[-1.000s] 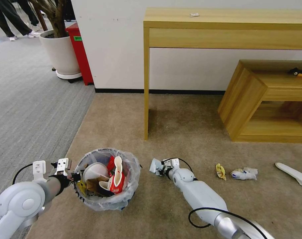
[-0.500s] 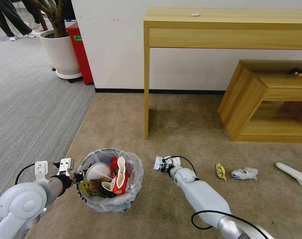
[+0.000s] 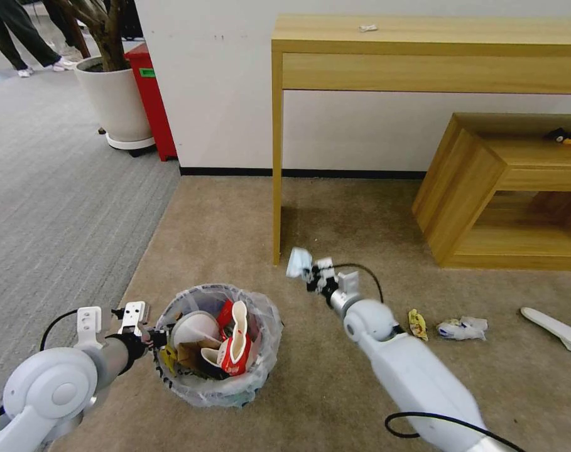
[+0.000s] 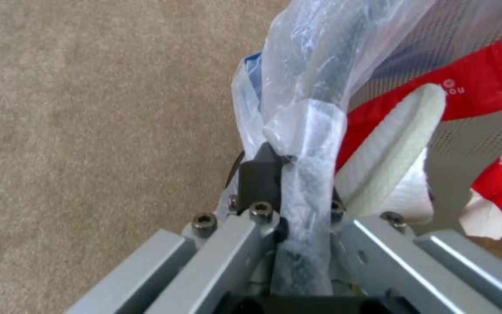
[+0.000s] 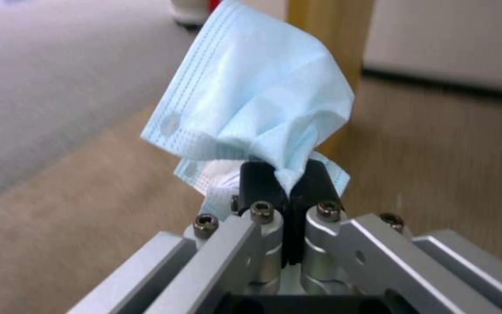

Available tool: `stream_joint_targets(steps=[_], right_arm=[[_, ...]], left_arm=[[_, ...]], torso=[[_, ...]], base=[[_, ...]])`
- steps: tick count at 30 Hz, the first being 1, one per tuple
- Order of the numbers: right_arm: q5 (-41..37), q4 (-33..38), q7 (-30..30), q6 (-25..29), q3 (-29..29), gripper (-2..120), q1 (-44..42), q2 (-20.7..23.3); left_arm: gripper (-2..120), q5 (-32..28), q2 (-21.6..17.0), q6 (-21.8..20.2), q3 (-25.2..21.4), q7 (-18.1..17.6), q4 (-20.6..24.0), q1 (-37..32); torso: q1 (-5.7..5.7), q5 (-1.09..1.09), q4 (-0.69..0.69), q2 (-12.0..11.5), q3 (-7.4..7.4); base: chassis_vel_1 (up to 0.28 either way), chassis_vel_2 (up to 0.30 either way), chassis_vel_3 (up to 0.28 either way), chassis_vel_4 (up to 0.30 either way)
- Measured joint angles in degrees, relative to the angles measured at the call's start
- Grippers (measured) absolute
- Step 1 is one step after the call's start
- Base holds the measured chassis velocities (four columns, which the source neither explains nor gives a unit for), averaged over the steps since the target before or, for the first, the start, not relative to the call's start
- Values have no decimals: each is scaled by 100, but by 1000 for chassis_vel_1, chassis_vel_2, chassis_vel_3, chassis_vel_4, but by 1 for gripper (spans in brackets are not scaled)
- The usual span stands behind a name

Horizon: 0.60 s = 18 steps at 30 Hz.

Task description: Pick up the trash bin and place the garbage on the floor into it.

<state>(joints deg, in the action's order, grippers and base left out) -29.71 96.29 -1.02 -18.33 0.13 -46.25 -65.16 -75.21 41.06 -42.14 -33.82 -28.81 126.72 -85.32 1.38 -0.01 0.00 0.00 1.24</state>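
I am holding a crumpled blue mask (image 5: 251,109) in my right gripper (image 5: 286,183), the jaws pinched shut on a fold of it so that most of the cloth is bunching up past my fingertips. In the head view that gripper (image 3: 315,274) is hanging in the air above the carpet (image 3: 360,213), just in front of the leg of the desk (image 3: 276,188).

The bin (image 3: 217,344) is lying to my left of the mask and nearer to my body, so I judge the coming move to be a sweep leftward and back toward me until the mask is hanging over the open mouth. The mask and the bin's rim are near each other but clearly apart.

My left gripper (image 3: 148,338) is clamping the bin's left rim. Seen from the left wrist, its jaws (image 4: 289,174) are closed on the rim and the bag (image 4: 315,87) folded over it. The bin is already holding a white slipper (image 3: 238,323), red wrappers and a cup.

Further to my right, a yellow wrapper (image 3: 416,324), a crumpled packet (image 3: 461,328) and another slipper (image 3: 555,329) are lying on the carpet. My right arm is the nearer one to them, the left being taken up with the bin.
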Motion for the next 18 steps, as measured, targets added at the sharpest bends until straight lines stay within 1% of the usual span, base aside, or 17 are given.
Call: stream_joint_targets(steps=[1, 2, 3, 6, 7, 9, 10, 11, 13, 15, 17, 18], right_arm=[[-125, 389, 19, -73, -25, 0, 9, 212], [-215, 595, 18, -135, -40, 0, 21, 322], [-215, 595, 18, -135, -40, 0, 21, 322], [-629, 1446, 54, -396, -229, 0, 132, 692], [-629, 1446, 54, -396, -229, 0, 132, 692], [-994, 1945, 57, -610, -486, 0, 198, 857], [-1109, 2089, 42, -680, -584, 0, 213, 900], [-1109, 2089, 42, -680, -584, 0, 213, 900], [-1564, 2577, -154, -982, -1048, 0, 219, 1056], [-1665, 2677, -202, -1054, -1140, 0, 200, 1085], [-1966, 2972, -369, -1328, -1427, 0, 49, 1200], [-1966, 2972, -369, -1328, -1427, 0, 49, 1200]], left_arm=[[0, 42, -20, 0, 56, 18, -20, 23], [0, 68, -29, 0, 88, 34, -30, 33], [0, 68, -29, 0, 88, 34, -30, 33], [0, 255, -70, 0, 314, 119, -78, 130], [0, 255, -70, 0, 314, 119, -78, 130], [0, 387, -88, 0, 509, 153, -103, 226], [0, 428, -91, 0, 575, 166, -109, 259], [0, 428, -91, 0, 575, 166, -109, 259], [0, 516, -92, 0, 779, 186, -117, 351], [0, 532, -92, 0, 805, 188, -117, 362], [0, 573, -93, 0, 854, 190, -108, 374], [0, 573, -93, 0, 854, 190, -108, 374]], torso=[[0, -1, -2, 0, 0], [0, -1, -2, 0, -1], [0, -1, -2, 0, -1], [0, -1, -1, 0, 0], [0, -1, -1, 0, 0], [0, -1, 0, 0, 0], [0, 0, 0, 0, 0], [0, 0, 0, 0, 0], [0, -2, 0, 0, 0], [0, -2, 0, 0, 0], [0, -1, -1, 0, 0], [0, -1, -1, 0, 0]], base=[[0, 0, 0, 0], [0, 0, 0, 0], [0, 0, 0, 0], [0, 0, 0, 0], [0, 0, 0, 0], [0, 0, 0, 0], [0, 0, 0, 0], [0, 0, 0, 0], [0, 0, 0, 0], [0, 0, 0, 0], [0, 0, 0, 0], [0, 0, 0, 0]])
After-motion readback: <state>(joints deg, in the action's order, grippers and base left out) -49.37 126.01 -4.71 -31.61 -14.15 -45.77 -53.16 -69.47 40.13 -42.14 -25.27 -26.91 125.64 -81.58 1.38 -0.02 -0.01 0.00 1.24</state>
